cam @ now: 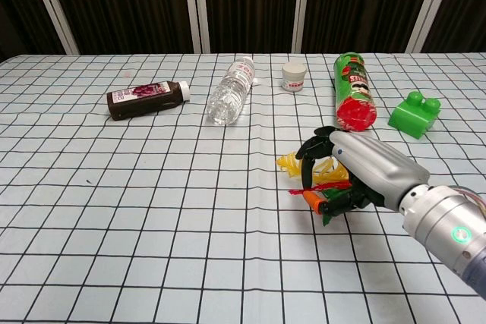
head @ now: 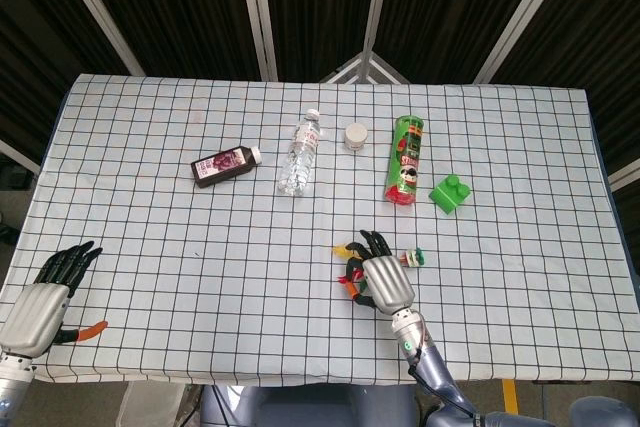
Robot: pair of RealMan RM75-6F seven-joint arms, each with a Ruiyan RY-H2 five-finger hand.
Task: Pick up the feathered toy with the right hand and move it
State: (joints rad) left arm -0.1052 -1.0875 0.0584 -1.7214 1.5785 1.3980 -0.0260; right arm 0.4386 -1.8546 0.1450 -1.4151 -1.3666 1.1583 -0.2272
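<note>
Right hand (cam: 363,168) fingers (cam: 310,147) curled, seemingly gripping feathered toy (cam: 315,174).

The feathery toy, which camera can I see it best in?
The chest view: the feathered toy shows its yellow, red and green feathers under the right robot hand. In the head view that hand covers most of the toy.
</note>
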